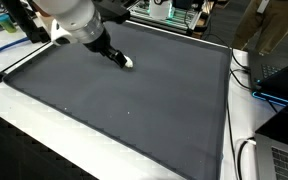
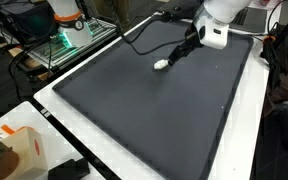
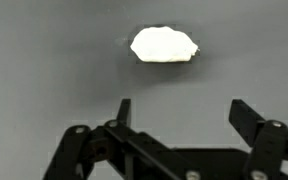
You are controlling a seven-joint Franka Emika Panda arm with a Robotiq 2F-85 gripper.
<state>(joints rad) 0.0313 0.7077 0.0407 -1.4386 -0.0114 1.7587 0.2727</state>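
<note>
One white lump (image 3: 164,44) lies just beyond the widely spread jaws.

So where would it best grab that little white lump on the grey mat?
Probably around its middle, coming down from above. The white lump lies alone on the grey mat, low and roundish, with no handle or edge to catch. In the wrist view the open hand looks wider than the lump, so a finger should fit on either side.
</note>
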